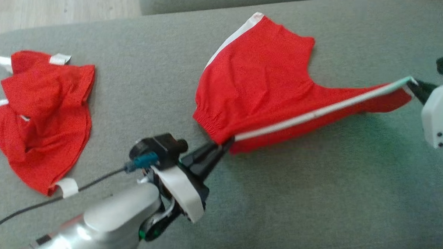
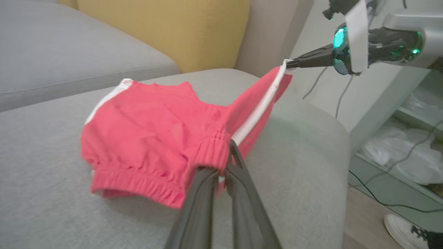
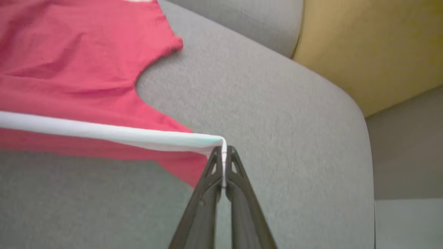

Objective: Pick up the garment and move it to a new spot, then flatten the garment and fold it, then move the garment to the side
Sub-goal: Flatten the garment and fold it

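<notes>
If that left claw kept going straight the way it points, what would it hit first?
The left gripper pinches the red shorts, so that cloth comes first; beyond it, probably the grey cushion, though depth is unclear.

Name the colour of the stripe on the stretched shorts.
White stripe, red shorts; best in head view.

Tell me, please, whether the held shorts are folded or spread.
Spread, not folded: the left gripper and right gripper pull the shorts taut along the white stripe; the rest lies open on the sofa.
</notes>
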